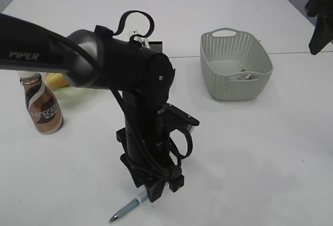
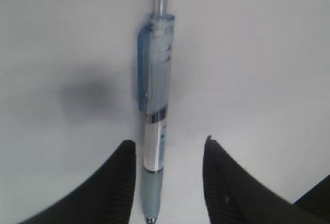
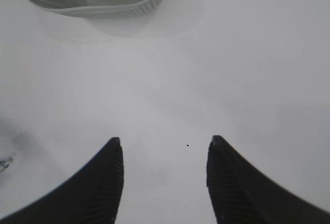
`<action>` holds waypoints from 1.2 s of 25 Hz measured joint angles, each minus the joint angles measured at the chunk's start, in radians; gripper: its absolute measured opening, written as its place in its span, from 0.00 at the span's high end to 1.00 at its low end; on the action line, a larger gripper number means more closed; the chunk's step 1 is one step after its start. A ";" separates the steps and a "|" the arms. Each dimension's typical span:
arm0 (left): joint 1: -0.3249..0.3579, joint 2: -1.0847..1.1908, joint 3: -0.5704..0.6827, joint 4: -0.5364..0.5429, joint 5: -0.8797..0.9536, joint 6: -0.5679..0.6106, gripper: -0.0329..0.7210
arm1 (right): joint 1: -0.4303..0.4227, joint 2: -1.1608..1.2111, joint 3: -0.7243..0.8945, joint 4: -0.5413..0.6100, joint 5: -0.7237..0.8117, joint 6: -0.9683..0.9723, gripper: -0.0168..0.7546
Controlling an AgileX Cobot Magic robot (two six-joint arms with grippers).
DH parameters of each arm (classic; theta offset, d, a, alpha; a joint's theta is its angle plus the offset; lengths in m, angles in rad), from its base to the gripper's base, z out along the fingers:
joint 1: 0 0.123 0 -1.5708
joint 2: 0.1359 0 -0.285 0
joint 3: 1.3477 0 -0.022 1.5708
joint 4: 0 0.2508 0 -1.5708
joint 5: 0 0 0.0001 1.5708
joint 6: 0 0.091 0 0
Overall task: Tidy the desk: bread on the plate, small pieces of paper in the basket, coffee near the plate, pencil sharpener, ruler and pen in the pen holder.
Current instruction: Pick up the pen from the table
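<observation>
Two arms show in the exterior view: the left gripper point(image 1: 156, 187) is low over the pen point(image 1: 126, 209) on the worktop point(image 1: 260, 158). Left wrist view: its jaws stand apart around the pen point(image 2: 154, 116). Right wrist view: right gripper point(image 3: 165, 183) open, holding nothing, basket point(image 3: 118, 9) well ahead.

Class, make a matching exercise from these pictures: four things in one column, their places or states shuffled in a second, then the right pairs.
Things:
1. pen
2. basket
3. coffee
4. right gripper

Places or states:
A. holds paper scraps
B. open over bare table
C. lying between the left gripper's fingers
D. upright at the left, beside the plate

Pairs: 1-C, 2-A, 3-D, 4-B
</observation>
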 joint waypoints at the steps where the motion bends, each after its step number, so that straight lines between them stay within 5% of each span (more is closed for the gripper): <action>1: 0.000 0.002 0.000 0.000 0.000 0.000 0.54 | 0.000 0.000 0.000 0.000 0.000 0.000 0.48; 13: -0.004 0.040 0.000 0.034 -0.018 0.000 0.51 | 0.000 0.000 0.000 -0.002 0.000 0.000 0.48; 30: -0.004 0.074 -0.012 0.041 0.011 0.000 0.67 | 0.000 0.000 0.000 -0.009 0.000 -0.007 0.48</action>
